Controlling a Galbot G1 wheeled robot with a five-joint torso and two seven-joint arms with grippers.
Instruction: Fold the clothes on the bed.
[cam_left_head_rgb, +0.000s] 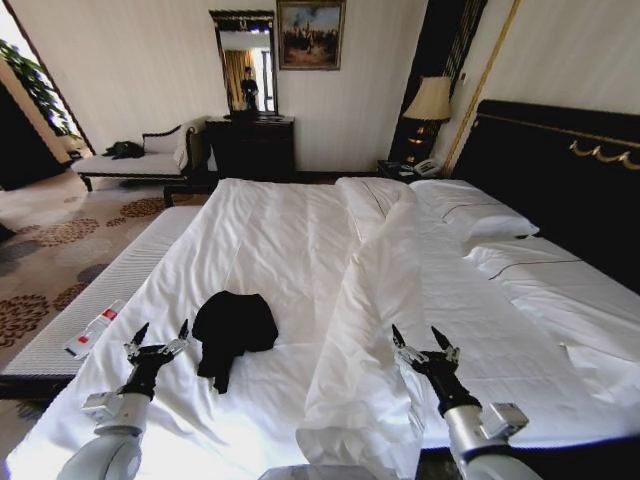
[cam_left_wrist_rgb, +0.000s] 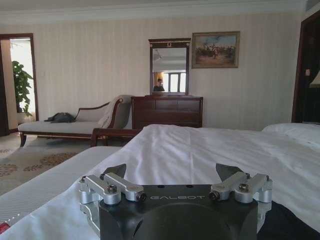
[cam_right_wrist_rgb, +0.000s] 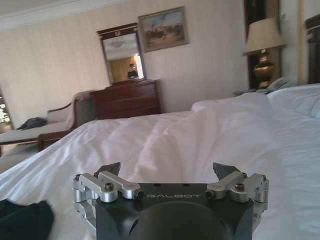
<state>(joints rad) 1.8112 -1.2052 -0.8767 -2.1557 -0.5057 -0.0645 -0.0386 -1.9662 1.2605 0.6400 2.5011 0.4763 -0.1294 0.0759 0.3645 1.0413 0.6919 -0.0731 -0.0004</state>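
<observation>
garment: one black piece of clothing (cam_left_head_rgb: 233, 327) lying crumpled on the bed (cam_left_head_rgb: 290, 240), near the foot end, between the two arms but closer to the left one. Can't tell if it's a shirt or something else, it's just a dark lump with one bit trailing toward the robot.

left tool: left tool (cam_left_head_rgb: 157, 346) hovers just beside the garment, fingers spread wide, holding nothing.

right tool: right tool (cam_left_head_rgb: 425, 347) sits over the rumpled white duvet (cam_left_head_rgb: 370, 330), well apart from the garment, also spread and empty.

handling guess: looks light and totally floppy — thin fabric, won't hold any shape, will sag and drag when lifted. Not fragile. Probably slides easily on the smooth sheet.

where to grab: I'd go for an outer edge or corner of the lump, or that trailing bit — pinching the middle would likely just bunch up several layers.

watch out: easy to pinch the white sheet along with it.
</observation>
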